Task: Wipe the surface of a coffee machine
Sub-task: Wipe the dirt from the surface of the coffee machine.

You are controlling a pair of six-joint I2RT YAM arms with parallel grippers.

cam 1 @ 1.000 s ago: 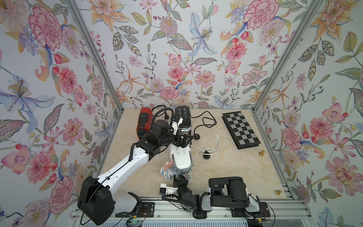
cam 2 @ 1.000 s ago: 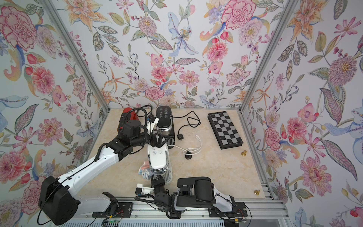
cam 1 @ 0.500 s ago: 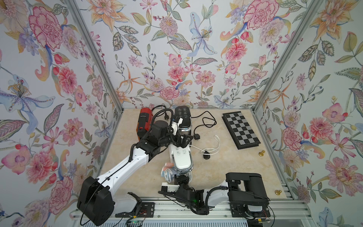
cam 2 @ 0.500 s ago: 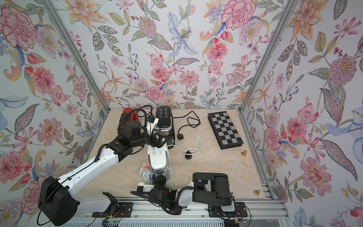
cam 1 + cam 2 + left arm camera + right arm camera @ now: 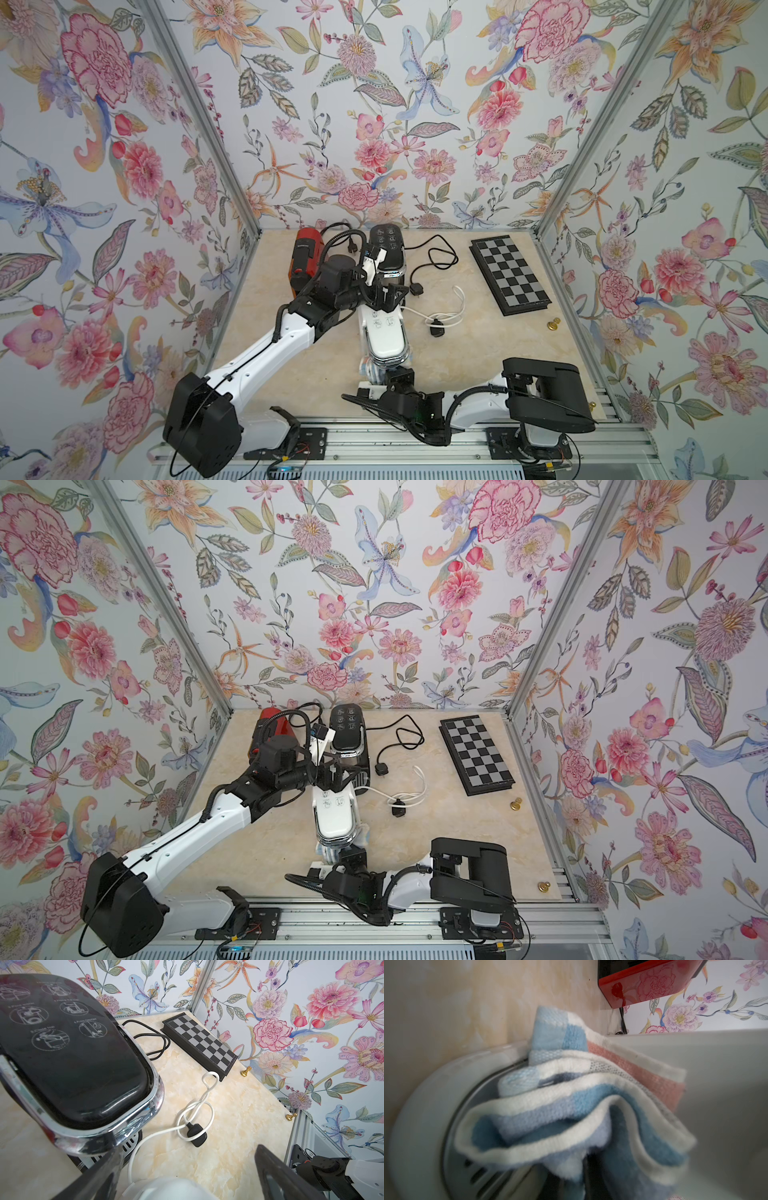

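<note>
Marble-look desk point(image 5: 478, 365). White coffee machine point(image 5: 384, 332), mid-desk, near the front edge. Left fingers point(image 5: 272, 1169): spread wide, empty, by its rear top. Right fingers point(image 5: 400, 375): clamped on checked cloth point(image 5: 571, 1105), apparently pressed against the machine's front base. Step: wiping. Next: drag the cloth across the casing, keeping contact.

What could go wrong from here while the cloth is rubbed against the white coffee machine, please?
1. The left jaws stand open around the white coffee machine, not clamping it, so a hard push may slide it toward the black machine.
2. The bunched cloth in the shut right jaws might snag the slotted grille.
</note>
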